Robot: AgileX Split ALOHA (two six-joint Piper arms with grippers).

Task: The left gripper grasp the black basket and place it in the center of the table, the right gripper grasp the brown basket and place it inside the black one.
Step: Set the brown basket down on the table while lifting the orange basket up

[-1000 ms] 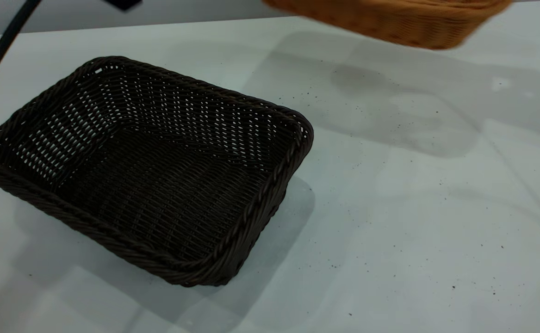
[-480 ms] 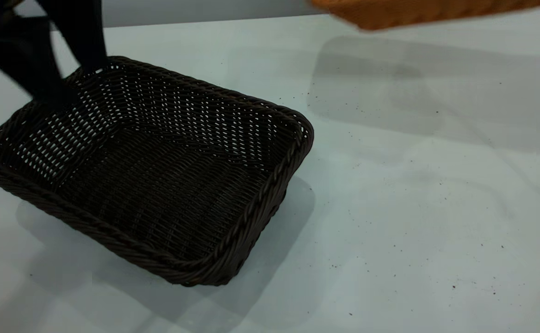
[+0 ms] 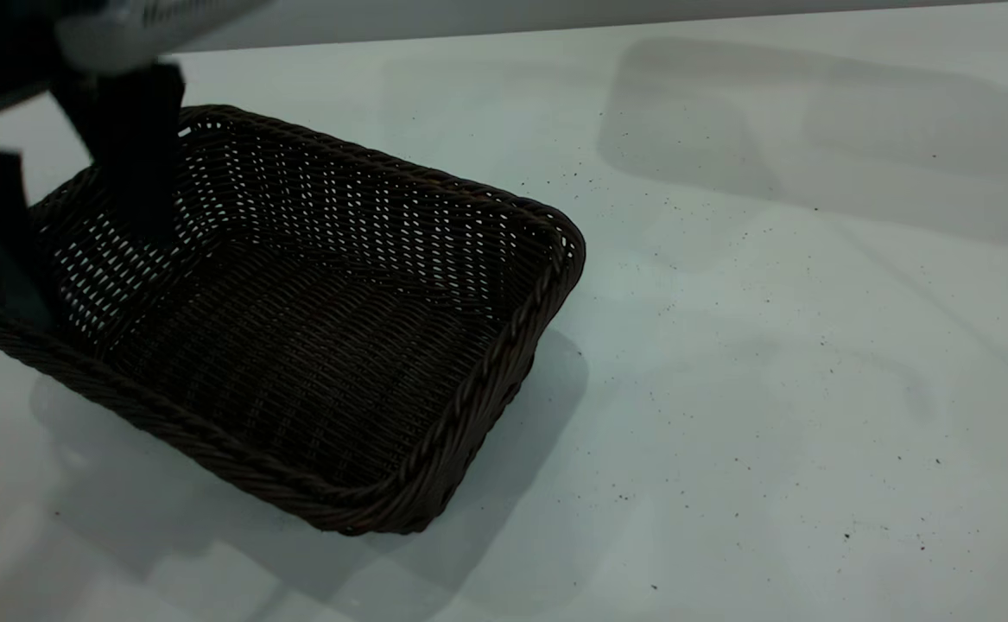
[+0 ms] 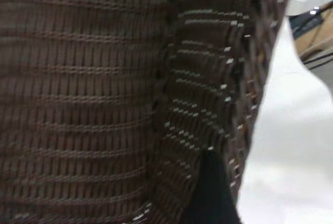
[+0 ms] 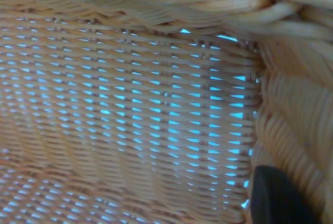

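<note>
While the shallow, dark brown-black woven wicker basket [image 3: 296, 320] sits left of centre on the speckled white tabletop [image 3: 771, 363], the left gripper [image 3: 72, 216] straddles its left end wall, fingers apart. Centre lies rightward. The right gripper [image 5: 276, 198] apparently holds the orange-tan wicker basket [image 5: 130, 104], out of exterior view.

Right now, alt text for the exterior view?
The left end effector straddles the far-left wall of the black basket, one finger inside, one outside. The basket sits empty on the white table; a large shadow lies at the table's far right.
</note>
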